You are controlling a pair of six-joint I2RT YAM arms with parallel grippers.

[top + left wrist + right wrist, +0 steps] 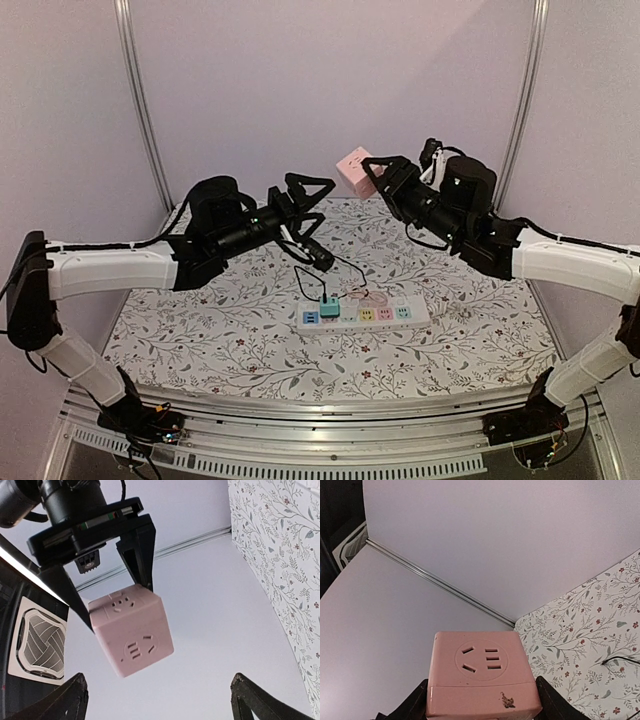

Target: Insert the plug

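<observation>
Cubes: one pink cube point(482, 672), pinched by right fingers point(415, 706) | left fingers point(65, 702) apart, empty | power strip point(365, 314): one

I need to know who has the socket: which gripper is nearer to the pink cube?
Right. The right gripper is clamped on the pink cube, holding it in the air. The left gripper is open and empty, apart from the cube, on its left in the top view.

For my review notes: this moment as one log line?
left gripper open, empty | right gripper holds pink socket cube aloft | power strip on table
</observation>
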